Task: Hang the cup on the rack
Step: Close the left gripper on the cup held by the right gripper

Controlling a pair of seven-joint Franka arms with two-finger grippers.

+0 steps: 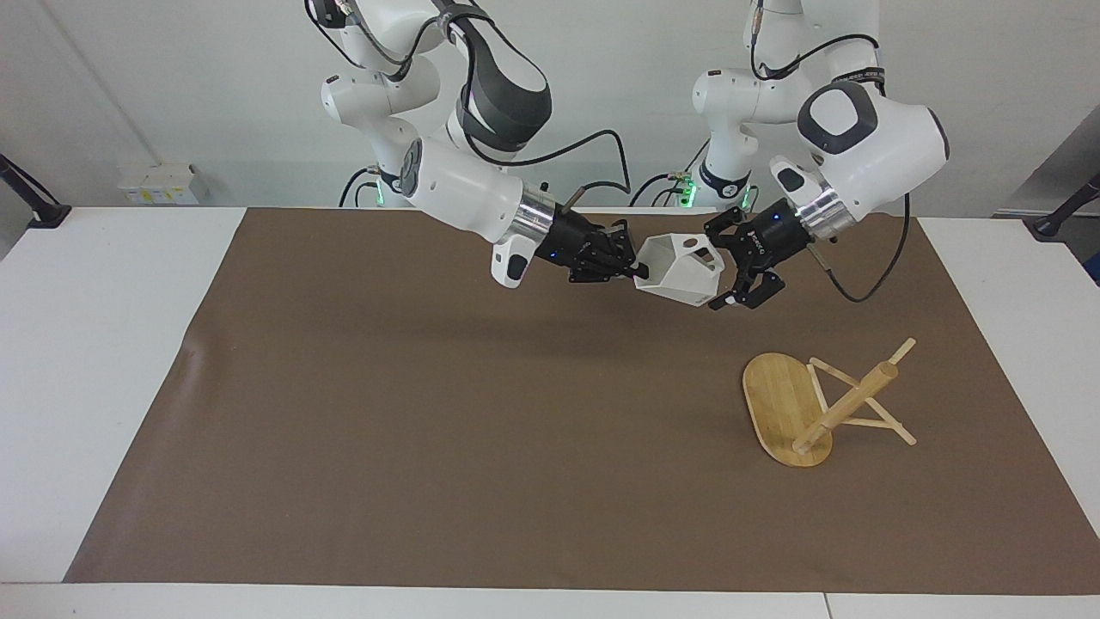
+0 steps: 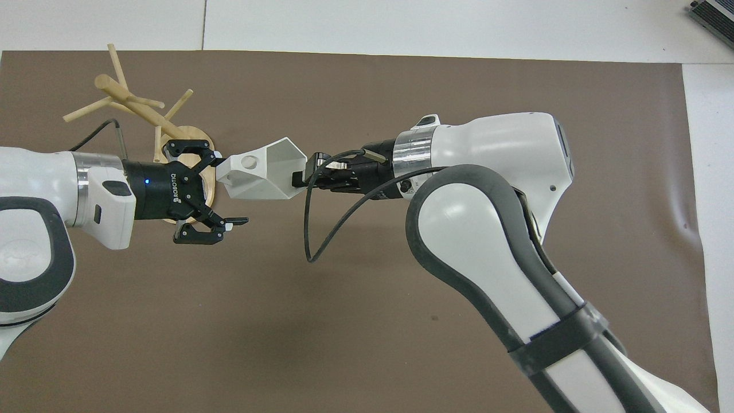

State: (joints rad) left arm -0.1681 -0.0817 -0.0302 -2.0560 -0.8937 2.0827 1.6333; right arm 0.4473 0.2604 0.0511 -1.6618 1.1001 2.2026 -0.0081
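The white faceted cup (image 1: 679, 268) (image 2: 264, 178) hangs on its side in the air over the brown mat. My right gripper (image 1: 638, 268) (image 2: 298, 179) is shut on its rim. The handle with the round hole points toward my left gripper (image 1: 715, 265) (image 2: 230, 192). That gripper is open, one finger on each side of the handle end; whether a finger touches the cup, I cannot tell. The bamboo rack (image 1: 846, 404) (image 2: 137, 106) stands on the mat toward the left arm's end, farther from the robots than the cup. In the overhead view the left gripper covers part of the rack's base (image 2: 198, 140).
The brown mat (image 1: 430, 413) covers most of the white table (image 1: 103, 344). A black cable (image 2: 321, 235) loops down from the right wrist. Nothing else lies on the mat.
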